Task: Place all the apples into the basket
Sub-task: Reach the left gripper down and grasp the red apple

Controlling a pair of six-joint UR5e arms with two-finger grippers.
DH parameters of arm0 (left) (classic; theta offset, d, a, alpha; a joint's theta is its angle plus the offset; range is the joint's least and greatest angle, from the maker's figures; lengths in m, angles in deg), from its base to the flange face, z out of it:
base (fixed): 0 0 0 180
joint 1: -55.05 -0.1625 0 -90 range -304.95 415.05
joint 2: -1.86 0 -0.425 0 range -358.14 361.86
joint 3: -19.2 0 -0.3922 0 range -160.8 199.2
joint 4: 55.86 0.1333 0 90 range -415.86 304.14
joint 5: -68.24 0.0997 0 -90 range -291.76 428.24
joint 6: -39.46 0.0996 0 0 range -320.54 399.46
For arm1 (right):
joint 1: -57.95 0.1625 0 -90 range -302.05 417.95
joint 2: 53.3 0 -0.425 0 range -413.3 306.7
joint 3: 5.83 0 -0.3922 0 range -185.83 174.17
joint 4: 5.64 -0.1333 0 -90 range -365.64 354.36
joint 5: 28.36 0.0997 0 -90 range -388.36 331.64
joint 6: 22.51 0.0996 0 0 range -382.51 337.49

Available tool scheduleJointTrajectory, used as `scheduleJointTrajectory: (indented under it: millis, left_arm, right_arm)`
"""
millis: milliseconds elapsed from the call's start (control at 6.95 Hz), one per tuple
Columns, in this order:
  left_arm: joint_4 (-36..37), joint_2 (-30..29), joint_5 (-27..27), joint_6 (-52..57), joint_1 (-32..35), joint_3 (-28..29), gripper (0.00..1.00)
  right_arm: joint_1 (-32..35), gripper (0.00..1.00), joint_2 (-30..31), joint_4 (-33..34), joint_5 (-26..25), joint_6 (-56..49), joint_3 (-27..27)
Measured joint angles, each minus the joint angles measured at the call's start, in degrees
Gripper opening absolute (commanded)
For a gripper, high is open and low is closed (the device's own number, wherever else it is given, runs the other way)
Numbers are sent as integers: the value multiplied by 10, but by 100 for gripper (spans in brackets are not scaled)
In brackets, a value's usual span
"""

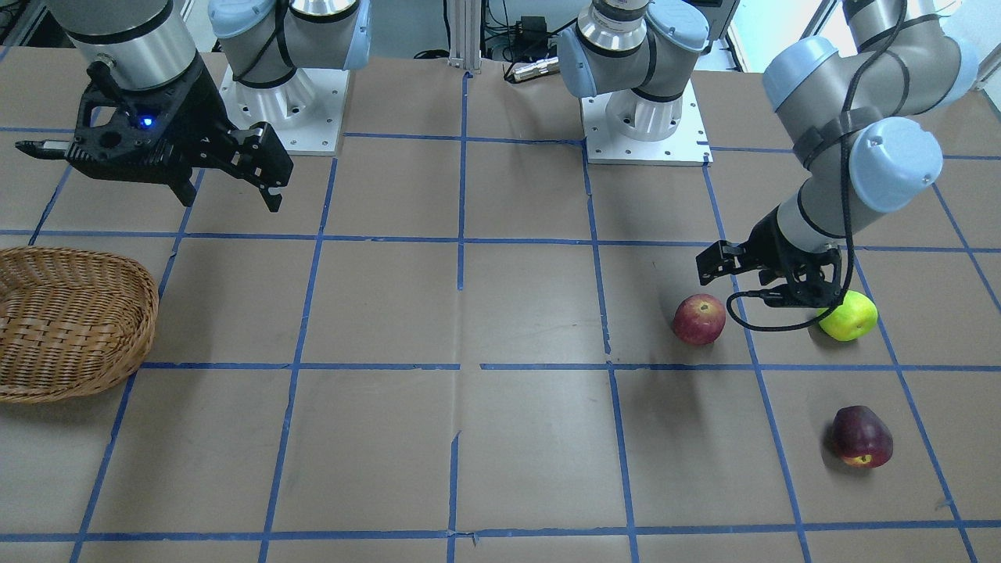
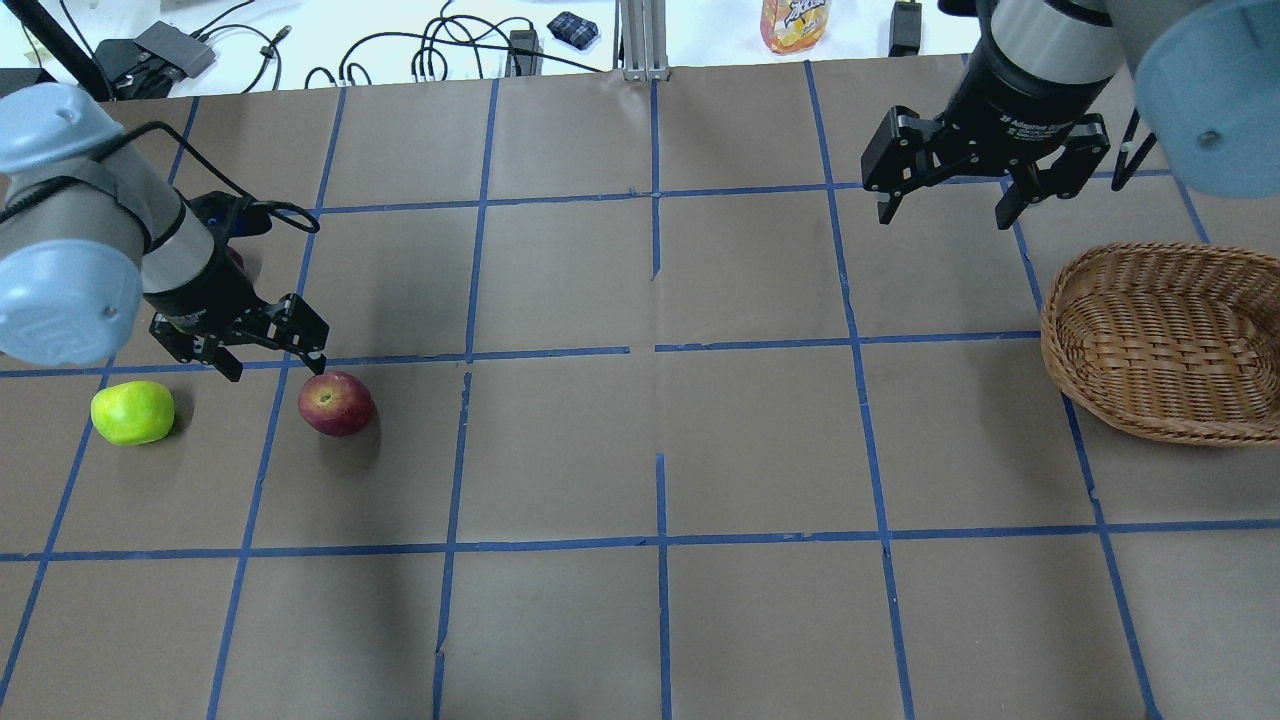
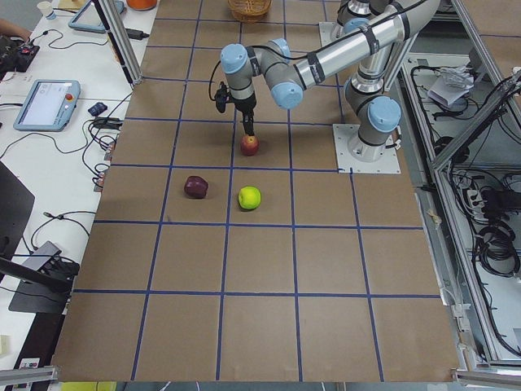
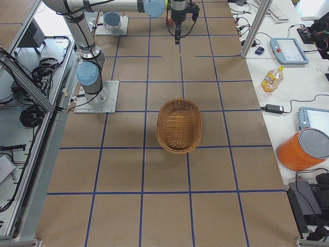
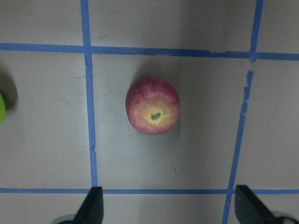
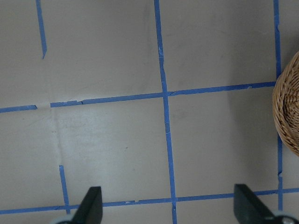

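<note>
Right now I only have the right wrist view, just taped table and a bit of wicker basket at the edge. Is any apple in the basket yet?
Observer: No, the wicker basket is empty.
Operator: Where are the apples, then?
Observer: All three lie on the table, far from the basket: the red apple, the green apple and the maroon apple.
Operator: Is the left tool on one of them?
Observer: The left tool hangs open above the red apple and holds nothing.
</note>
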Motion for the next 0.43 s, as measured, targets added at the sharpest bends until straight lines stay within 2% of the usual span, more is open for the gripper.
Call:
scheduleJointTrajectory:
  millis: [432]
  left_arm:
    - [86, -34, -19, 11, -1, -44, 100]
  right_arm:
    - [0, 100, 0, 0, 0, 0, 0]
